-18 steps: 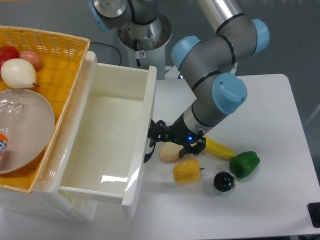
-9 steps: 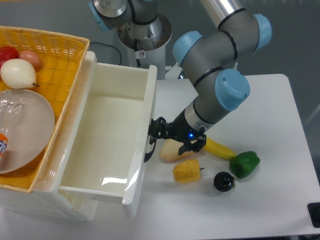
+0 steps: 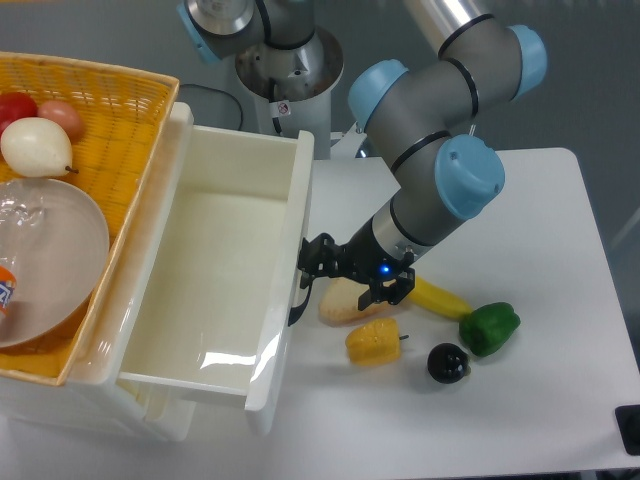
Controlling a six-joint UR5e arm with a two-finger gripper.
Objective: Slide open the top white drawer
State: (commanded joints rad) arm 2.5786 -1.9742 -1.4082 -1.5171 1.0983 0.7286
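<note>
Across the left half of the frame the top white drawer stood pulled far out, its glossy inside bare and its front panel facing the table's middle. At that front panel, near the frame's centre, the gripper sat right against the black handle; its dark fingers seemed to be at the handle, but whether they were closed on it could not be told from this angle. The arm rose from there toward the upper right. Just right of the gripper on the white table lay a pale bread roll, a yellow bell pepper, a banana, a green pepper and a small dark fruit. At the upper left a yellow basket held a clear plate, a pale onion and a tomato.
</note>
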